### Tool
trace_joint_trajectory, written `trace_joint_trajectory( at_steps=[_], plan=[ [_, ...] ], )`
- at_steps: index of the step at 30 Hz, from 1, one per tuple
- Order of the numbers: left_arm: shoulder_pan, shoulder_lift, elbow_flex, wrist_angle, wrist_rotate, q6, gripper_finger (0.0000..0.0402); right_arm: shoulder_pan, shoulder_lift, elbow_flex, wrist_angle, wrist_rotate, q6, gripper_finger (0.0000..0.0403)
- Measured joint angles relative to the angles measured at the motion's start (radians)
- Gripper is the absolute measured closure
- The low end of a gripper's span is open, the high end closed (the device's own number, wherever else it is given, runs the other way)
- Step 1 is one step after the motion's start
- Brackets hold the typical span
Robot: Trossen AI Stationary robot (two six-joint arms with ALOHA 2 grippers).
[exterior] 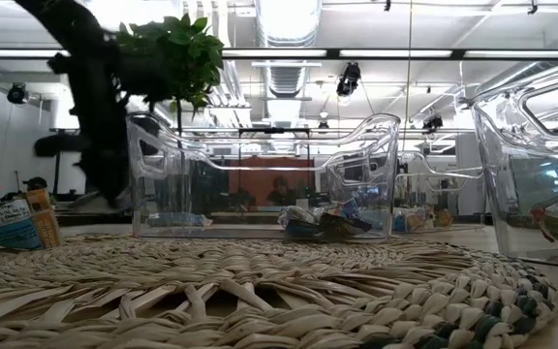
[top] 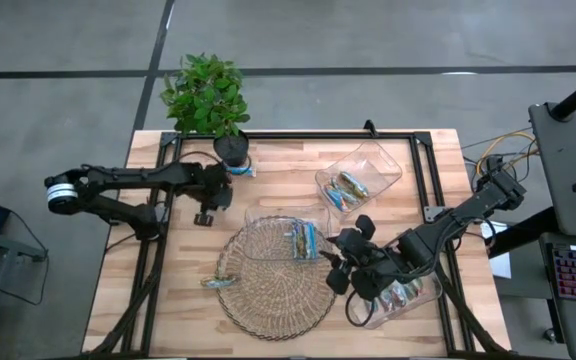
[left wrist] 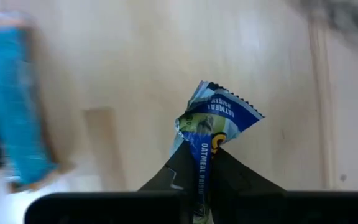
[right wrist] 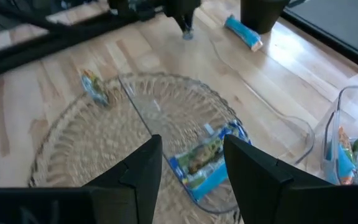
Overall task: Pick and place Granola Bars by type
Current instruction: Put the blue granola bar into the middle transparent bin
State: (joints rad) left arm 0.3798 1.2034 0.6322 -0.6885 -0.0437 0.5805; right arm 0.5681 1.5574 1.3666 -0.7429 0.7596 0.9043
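Observation:
My left gripper [top: 206,214] stands over bare wood between the plant pot [top: 231,150] and the wicker mat [top: 273,290], shut on a blue-and-white granola bar [left wrist: 213,121]. Another blue bar [top: 241,168] lies on the wood against the pot. One bar [top: 218,282] lies on the mat's left edge. A clear tray [top: 268,222] on the mat holds several bars [right wrist: 204,158]. My right gripper [right wrist: 191,155] hovers open above that tray's right end and touches nothing. My left gripper pinches the blue-and-white bar between its two fingers [left wrist: 179,168], which come from above and point down. The wrapper is crumpled in the pinch, and its crimped end [left wrist: 225,106] sticks out past the fingertips. I cannot tell whether the bar is clear of the wood.
A second clear tray [top: 383,160] with several bars stands at the far right. A third clear tray [top: 423,292] with bars sits under my right arm at the near right. The leafy plant [top: 206,92] rises at the far edge. A black frame [top: 423,180] runs around the table.

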Motion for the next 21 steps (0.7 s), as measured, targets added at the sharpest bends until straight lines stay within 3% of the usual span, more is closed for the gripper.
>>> trace_joint_trajectory(
  at_steps=[12, 21],
  plan=[
    [-0.003, -0.002, 0.347, -0.125, 0.046, -0.252, 0.0400, -0.028, -0.001, 0.098, -0.003, 0.055, -0.097, 0.0241],
    [-0.041, -0.003, 0.528, -0.146, 0.061, -0.575, 0.0400, -0.036, -0.001, 0.113, 0.000, 0.070, -0.084, 0.0241]
  ],
)
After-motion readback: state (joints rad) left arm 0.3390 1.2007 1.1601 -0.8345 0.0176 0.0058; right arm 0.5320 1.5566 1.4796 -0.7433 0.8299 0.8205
